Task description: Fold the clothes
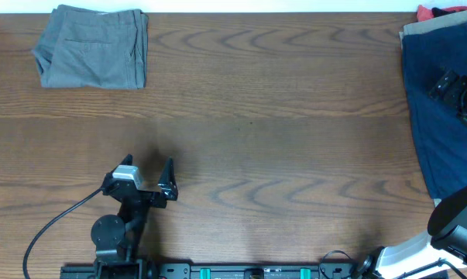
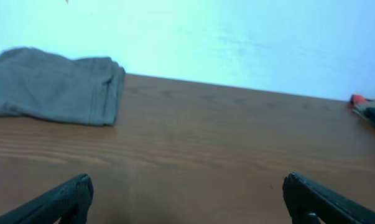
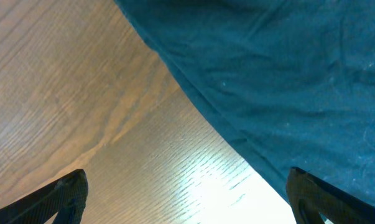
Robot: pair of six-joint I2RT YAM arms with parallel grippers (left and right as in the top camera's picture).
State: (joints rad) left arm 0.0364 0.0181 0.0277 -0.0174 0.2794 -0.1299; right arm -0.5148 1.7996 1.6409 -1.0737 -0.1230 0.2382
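Note:
The grey-olive shorts (image 1: pixel 94 46) lie folded into a compact rectangle at the table's far left corner, back pocket up. They also show in the left wrist view (image 2: pixel 50 93), far ahead on the left. My left gripper (image 1: pixel 148 164) is open and empty near the front left, well short of the shorts; its fingers (image 2: pixel 187 199) are spread wide over bare wood. My right gripper (image 1: pixel 455 94) is open and empty, hovering over the navy blue shorts (image 1: pixel 438 132) at the right edge; its fingers (image 3: pixel 187 196) straddle the edge of the navy cloth (image 3: pixel 268 74).
The wooden table (image 1: pixel 279 116) spans the view. A tan garment (image 1: pixel 438 27) and a red garment (image 1: pixel 428 12) lie at the far right corner, behind the navy shorts. A black cable (image 1: pixel 47 229) trails from the left arm.

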